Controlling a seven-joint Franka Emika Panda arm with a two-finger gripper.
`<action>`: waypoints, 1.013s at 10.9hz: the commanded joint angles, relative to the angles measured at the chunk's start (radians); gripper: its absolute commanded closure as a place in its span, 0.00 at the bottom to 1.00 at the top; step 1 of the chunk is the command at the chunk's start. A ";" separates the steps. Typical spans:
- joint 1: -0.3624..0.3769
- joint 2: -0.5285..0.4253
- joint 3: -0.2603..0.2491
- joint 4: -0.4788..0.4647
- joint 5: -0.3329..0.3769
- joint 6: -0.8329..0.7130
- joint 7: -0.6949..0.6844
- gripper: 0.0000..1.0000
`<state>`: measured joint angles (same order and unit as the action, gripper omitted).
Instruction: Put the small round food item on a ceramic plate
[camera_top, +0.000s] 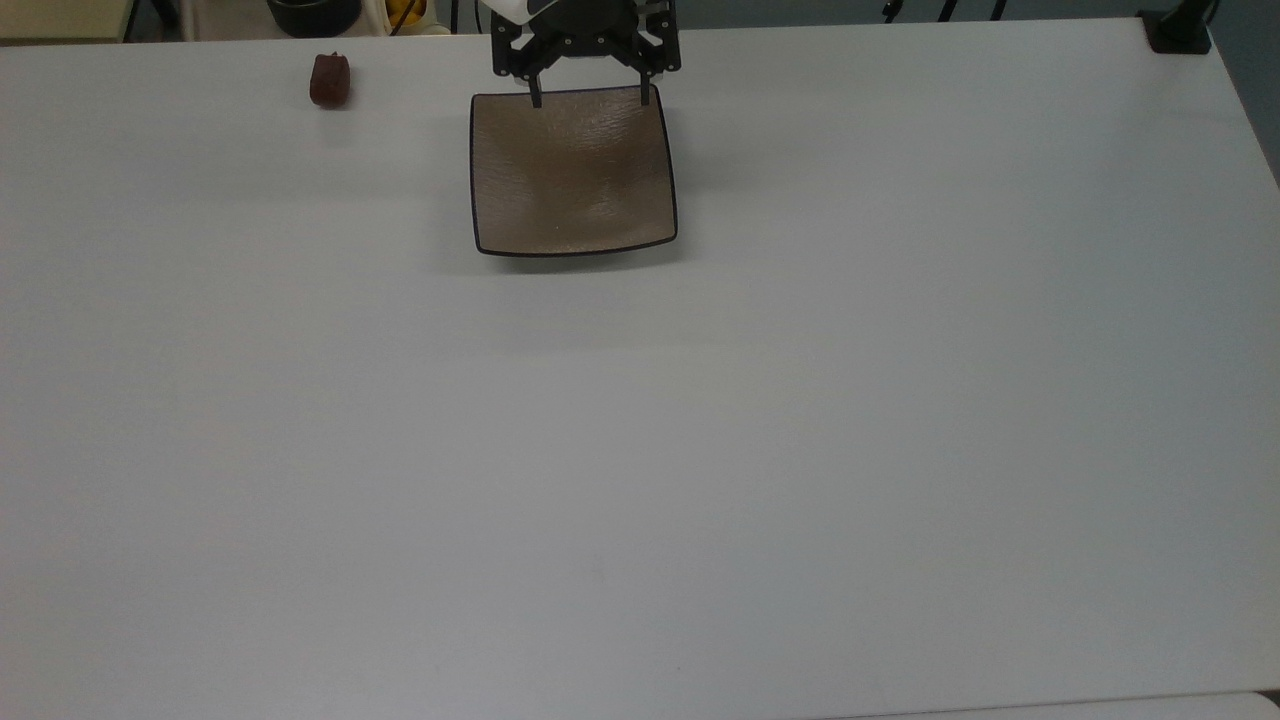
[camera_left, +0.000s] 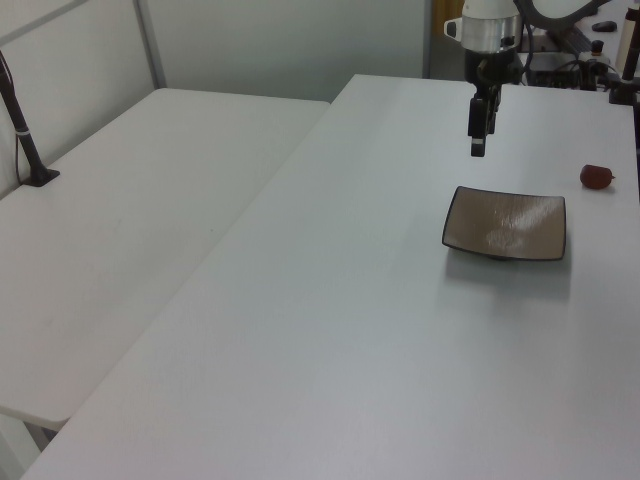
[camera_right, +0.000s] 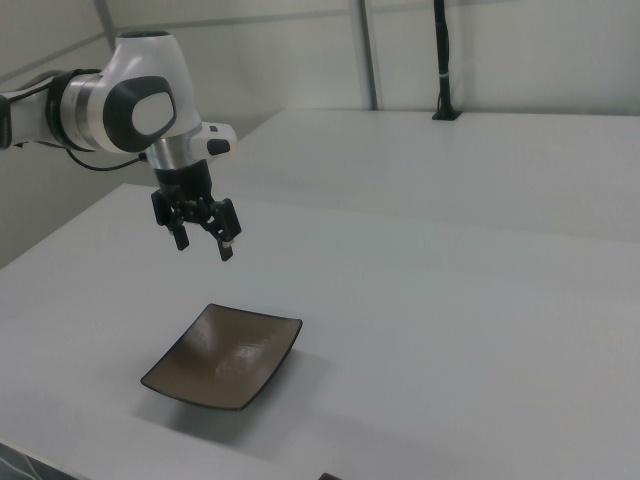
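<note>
- The ceramic plate (camera_top: 574, 170), square and brownish-tan with a dark rim, lies bare on the white surface (camera_top: 640, 450)
- The claw (camera_top: 590, 98) hangs at the plate's far edge, fingers spread wide apart
- The small round food item (camera_top: 329, 80) sits well apart toward the top view's left

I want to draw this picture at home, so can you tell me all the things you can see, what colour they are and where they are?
small round food item: one, dark reddish-brown, lying on the table near the top view's upper left, apart from the plate.
ceramic plate: one, square, brownish-tan with a thin dark rim, nothing on it, on the table below the gripper.
table: one big one, pale grey-white, under everything.
second table: one, white, beside the first at the left view's left.
black post: one, standing on the second table.
gripper: one, black, open, holding nothing, hanging above the plate's far edge.
arm: one, white and grey.
</note>
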<state>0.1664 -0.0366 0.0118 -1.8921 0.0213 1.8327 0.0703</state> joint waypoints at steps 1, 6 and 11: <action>0.012 -0.008 -0.021 -0.004 -0.004 0.055 0.000 0.00; 0.013 -0.008 -0.021 -0.004 -0.006 0.056 -0.003 0.00; 0.004 -0.034 -0.021 -0.016 -0.009 0.043 -0.012 0.00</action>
<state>0.1657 -0.0391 0.0013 -1.8919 0.0207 1.8748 0.0690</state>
